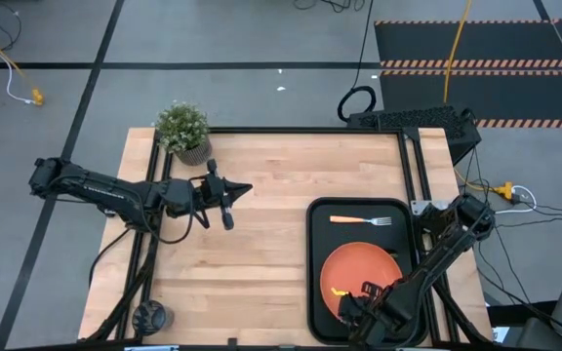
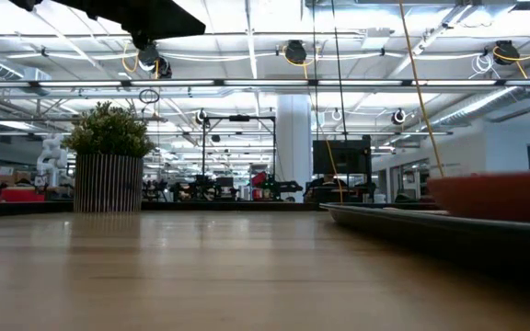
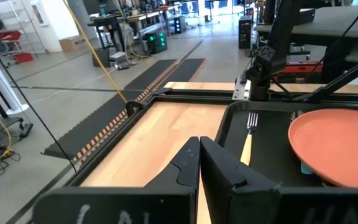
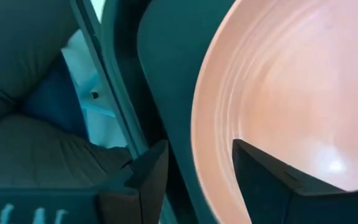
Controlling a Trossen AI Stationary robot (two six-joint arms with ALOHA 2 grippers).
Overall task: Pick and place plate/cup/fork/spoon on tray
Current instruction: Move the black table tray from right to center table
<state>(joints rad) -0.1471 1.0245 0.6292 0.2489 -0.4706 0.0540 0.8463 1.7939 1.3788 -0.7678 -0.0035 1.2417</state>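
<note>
From above we see a wooden table (image 1: 252,224) on a grey floor, the tray (image 1: 316,263) at its right with the plate (image 1: 359,278) and fork (image 1: 361,220) in it. The right gripper (image 1: 354,310) hangs over the plate's near edge; the left gripper (image 1: 245,188) waits mid-table, clenched. Low down, a potted plant (image 2: 109,156) stands far left. The left wrist view shows fork beside plate. The right wrist view shows released fingers (image 4: 145,177) straddling the plate's rim.

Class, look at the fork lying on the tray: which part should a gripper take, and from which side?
Take the fork by its orange handle, coming straight down. It lies flat on the tray, clear of the plate, so the fingers can straddle the slim handle.
</note>
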